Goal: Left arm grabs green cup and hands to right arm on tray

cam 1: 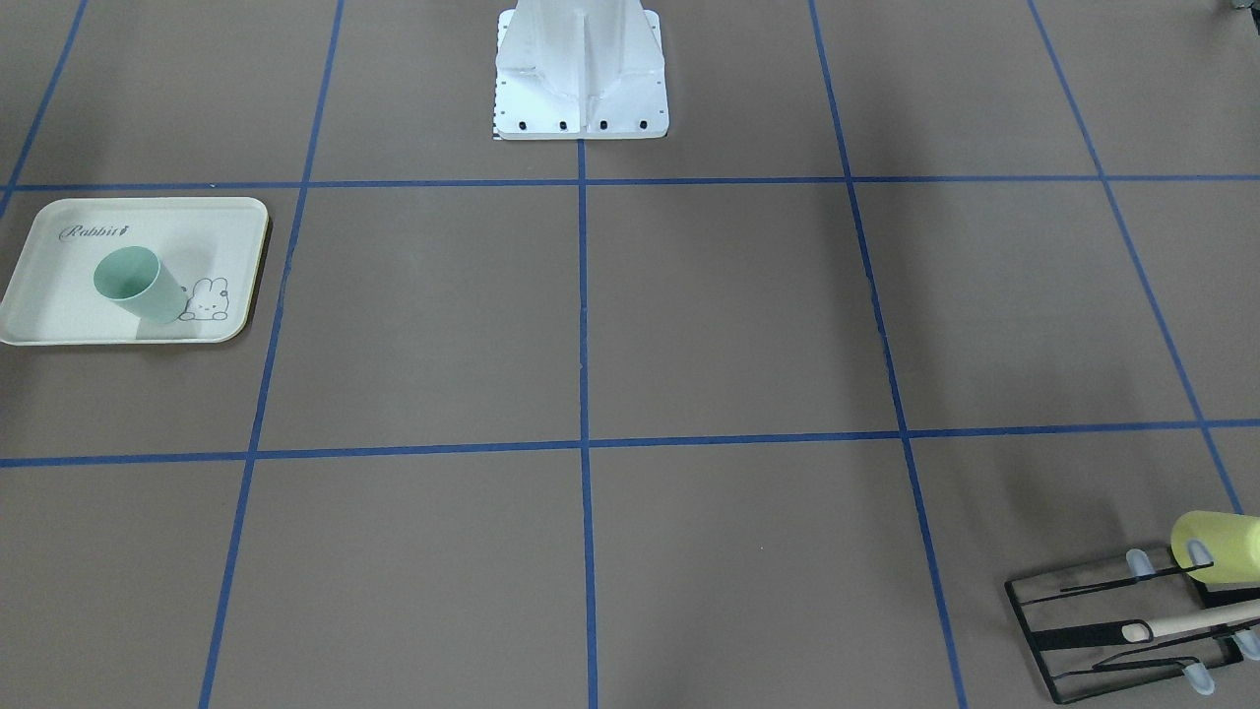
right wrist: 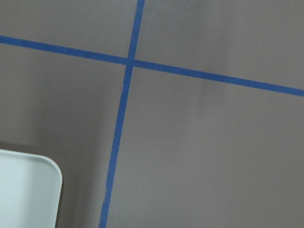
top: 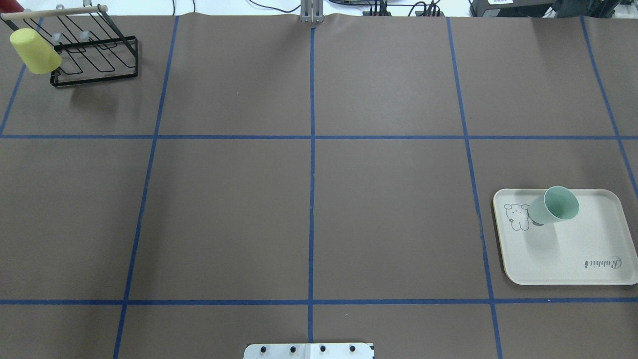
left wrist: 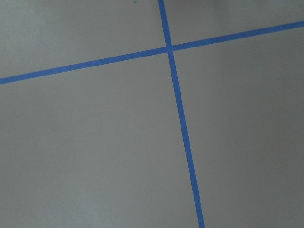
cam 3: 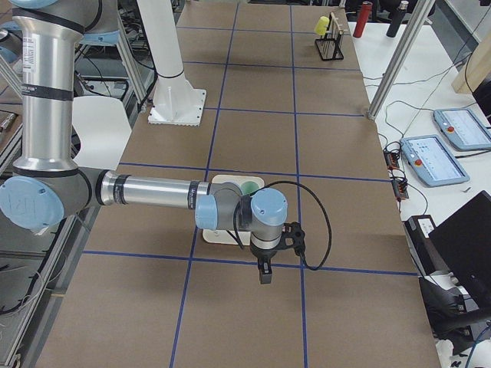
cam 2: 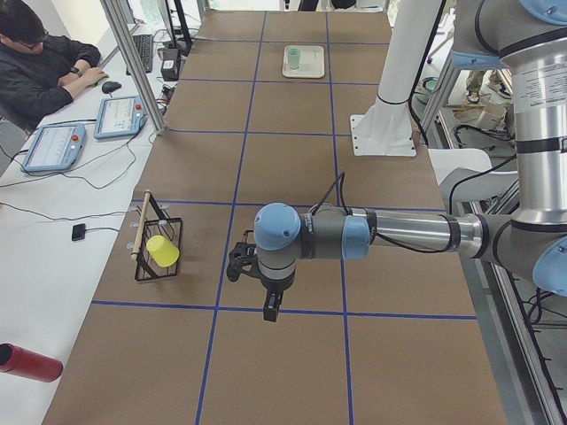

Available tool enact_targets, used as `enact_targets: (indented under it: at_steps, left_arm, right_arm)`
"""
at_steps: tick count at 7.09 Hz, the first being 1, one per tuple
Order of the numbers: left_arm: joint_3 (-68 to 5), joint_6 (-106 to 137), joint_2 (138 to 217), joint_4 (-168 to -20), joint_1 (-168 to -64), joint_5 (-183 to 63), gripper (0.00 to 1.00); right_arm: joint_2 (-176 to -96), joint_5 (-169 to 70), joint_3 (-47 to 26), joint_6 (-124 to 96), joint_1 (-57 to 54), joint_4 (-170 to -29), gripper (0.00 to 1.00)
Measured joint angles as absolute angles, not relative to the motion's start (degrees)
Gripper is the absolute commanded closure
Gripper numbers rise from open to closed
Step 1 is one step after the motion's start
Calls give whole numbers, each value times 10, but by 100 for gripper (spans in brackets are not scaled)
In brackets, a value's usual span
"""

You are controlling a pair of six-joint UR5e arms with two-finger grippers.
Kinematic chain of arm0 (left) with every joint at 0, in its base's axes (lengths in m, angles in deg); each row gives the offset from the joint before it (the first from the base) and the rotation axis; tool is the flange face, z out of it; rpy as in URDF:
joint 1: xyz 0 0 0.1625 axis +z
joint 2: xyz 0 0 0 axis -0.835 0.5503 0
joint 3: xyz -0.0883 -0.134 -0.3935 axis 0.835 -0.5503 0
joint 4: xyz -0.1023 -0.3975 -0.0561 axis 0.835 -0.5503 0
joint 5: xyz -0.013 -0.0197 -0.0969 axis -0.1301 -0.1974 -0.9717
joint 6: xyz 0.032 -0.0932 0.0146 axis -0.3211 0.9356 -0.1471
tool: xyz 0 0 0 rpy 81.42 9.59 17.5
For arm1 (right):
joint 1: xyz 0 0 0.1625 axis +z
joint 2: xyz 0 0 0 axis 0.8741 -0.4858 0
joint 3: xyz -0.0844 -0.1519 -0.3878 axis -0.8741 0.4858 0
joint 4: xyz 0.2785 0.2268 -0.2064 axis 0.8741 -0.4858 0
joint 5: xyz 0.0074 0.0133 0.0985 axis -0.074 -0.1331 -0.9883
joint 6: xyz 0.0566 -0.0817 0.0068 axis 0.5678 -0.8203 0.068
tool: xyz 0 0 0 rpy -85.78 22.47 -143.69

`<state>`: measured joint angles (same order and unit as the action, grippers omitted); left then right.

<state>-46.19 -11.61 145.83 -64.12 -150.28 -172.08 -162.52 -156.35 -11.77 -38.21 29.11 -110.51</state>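
Observation:
The green cup (cam 1: pixel 138 286) stands upright, mouth up, on the cream tray (cam 1: pixel 59 305) beside its bunny drawing. The overhead view has the cup (top: pixel 553 205) on the tray (top: pixel 563 254) at the right edge of the table. Neither arm appears in the overhead or front-facing views. In the exterior left view my left gripper (cam 2: pixel 271 310) hangs over bare table, near the rack end. My right gripper (cam 3: pixel 265 274) in the exterior right view hovers just past the tray (cam 3: pixel 222 184). I cannot tell whether either is open or shut. The right wrist view catches one tray corner (right wrist: pixel 23 190).
A black wire rack (top: pixel 94 55) with a yellow cup (top: pixel 35 51) on it sits at the far left corner of the table. The white robot pedestal (cam 1: pixel 581 69) stands at the table's near middle edge. A person (cam 2: pixel 40 66) sits at a side desk.

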Motion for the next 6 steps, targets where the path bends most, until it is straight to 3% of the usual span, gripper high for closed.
enact_targets:
  at_steps: [6]
  left_arm:
    - [-477,-112,1436,-643,-1524,-1719,0]
  right_arm:
    - [-1630,-1568,-136,-375,293,-1106,0]
